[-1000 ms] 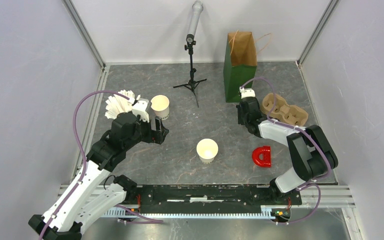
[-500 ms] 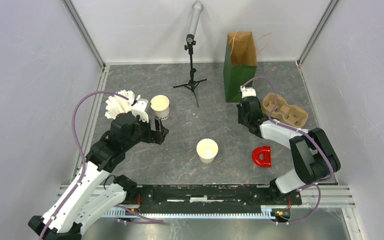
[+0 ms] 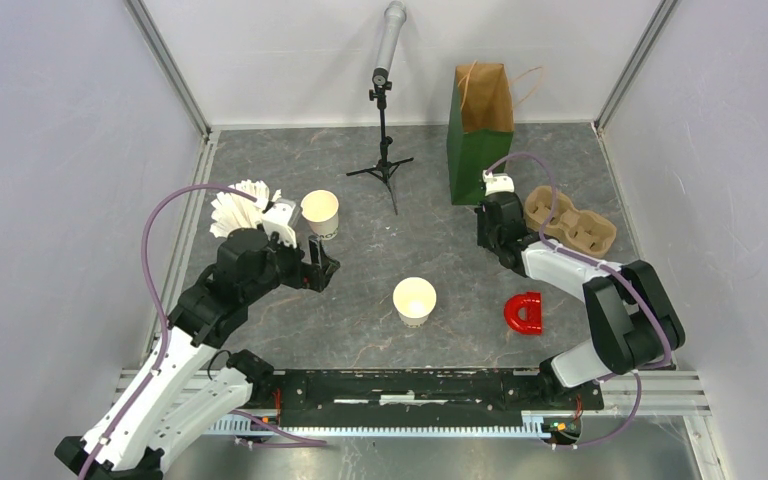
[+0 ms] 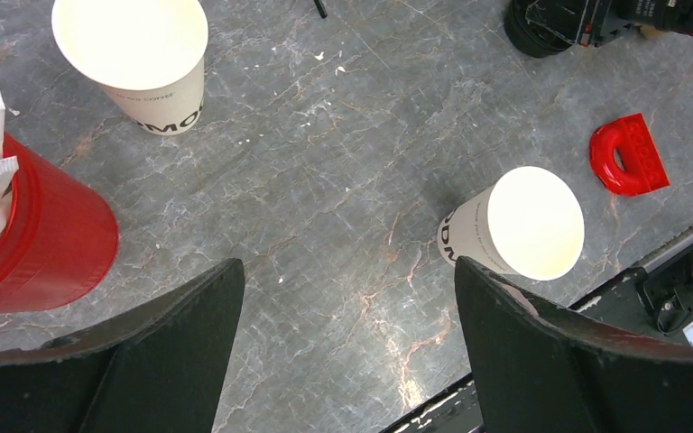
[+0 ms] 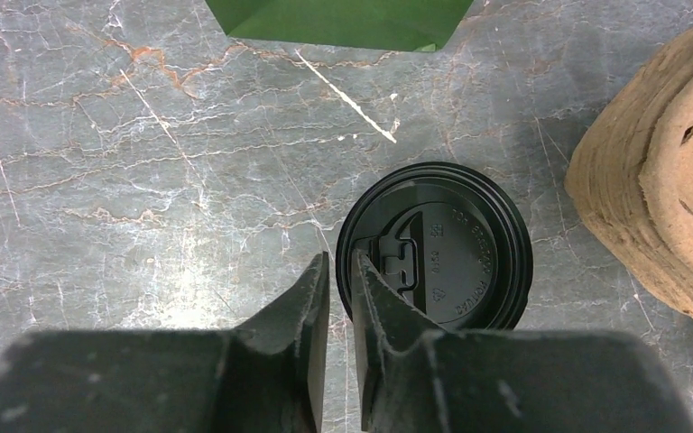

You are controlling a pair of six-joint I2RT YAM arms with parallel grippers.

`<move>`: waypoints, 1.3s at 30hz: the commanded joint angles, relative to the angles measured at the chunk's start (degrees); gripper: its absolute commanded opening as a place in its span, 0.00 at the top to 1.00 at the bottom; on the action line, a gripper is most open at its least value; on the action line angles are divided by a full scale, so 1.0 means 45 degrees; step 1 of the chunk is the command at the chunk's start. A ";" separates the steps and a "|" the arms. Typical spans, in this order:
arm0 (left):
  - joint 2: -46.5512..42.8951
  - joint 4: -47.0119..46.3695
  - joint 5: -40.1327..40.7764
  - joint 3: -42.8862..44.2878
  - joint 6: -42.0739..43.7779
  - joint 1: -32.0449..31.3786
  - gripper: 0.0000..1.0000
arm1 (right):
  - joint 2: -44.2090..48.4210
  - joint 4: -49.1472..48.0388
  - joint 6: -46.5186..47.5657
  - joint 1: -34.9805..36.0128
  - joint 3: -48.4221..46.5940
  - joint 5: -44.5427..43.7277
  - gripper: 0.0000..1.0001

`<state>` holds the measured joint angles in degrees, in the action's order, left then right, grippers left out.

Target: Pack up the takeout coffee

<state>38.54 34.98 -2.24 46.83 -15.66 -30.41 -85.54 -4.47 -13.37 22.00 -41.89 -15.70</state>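
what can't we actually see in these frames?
- Loose black lid: top view, the right arm covers it; right wrist view shows only its top, no cup under it.
- Bag: its inside bottom is hidden by its own walls in the top view; the right wrist view cuts it off at the top edge.
- Right gripper: touching the lid or above it, cannot tell.

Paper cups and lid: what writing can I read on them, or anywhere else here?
"MO", cut off, large black letters: far paper cup; small line above: unreadable.
"DM", cut off: near paper cup.
Embossed lettering on black lid: too small to read.
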 commanded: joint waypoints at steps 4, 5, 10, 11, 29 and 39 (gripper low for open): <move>-0.0122 -0.0547 -0.0557 -0.0030 -0.0201 -0.0052 0.08 | -0.0455 -0.0313 0.0058 -0.0094 -0.0430 -0.0566 0.77; -0.0118 -0.0562 -0.0576 -0.0035 -0.0202 -0.0040 0.08 | -0.0530 -0.0332 0.0109 -0.0103 -0.0481 -0.0500 0.77; -0.0091 -0.0586 -0.0634 -0.0054 -0.0211 -0.0043 0.08 | -0.0689 -0.0504 0.0265 -0.0110 -0.0497 -0.0334 0.76; -0.0100 -0.0586 -0.0637 -0.0055 -0.0199 -0.0038 0.08 | -0.0709 -0.0530 0.0285 -0.0128 -0.0496 -0.0321 0.76; -0.0058 -0.0625 -0.0440 -0.0093 -0.0223 -0.0039 0.08 | -0.0899 -0.0667 0.0284 -0.0204 -0.0398 -0.0069 0.84; -0.0066 -0.0620 -0.0401 -0.0090 -0.0230 -0.0041 0.08 | -0.0816 -0.0605 0.0226 -0.0200 -0.0359 0.0071 0.82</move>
<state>38.37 34.52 -3.68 46.48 -15.66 -30.41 -89.01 -5.54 -12.32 21.30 -42.11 -16.25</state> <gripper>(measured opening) 0.921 0.175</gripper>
